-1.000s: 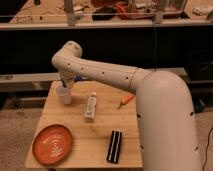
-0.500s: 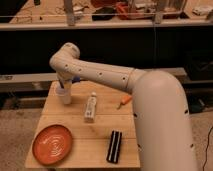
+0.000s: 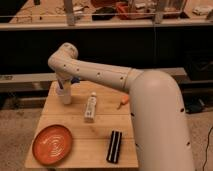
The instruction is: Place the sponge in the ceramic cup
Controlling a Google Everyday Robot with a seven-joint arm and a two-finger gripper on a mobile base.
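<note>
The big white arm (image 3: 150, 105) reached across the wooden bench (image 3: 100, 131) to its far left corner. There the end effector (image 3: 62, 84) hung just above the ceramic cup (image 3: 65, 96), pinched narrow on what looked like the sponge (image 3: 75, 80), a blue scrap showing just up and right of the cup's mouth. To do the drop well, I judged the sponge wanted centring over the mouth and lowering inside before any release, since the soft pad could catch the rim and tip the cup.
</note>
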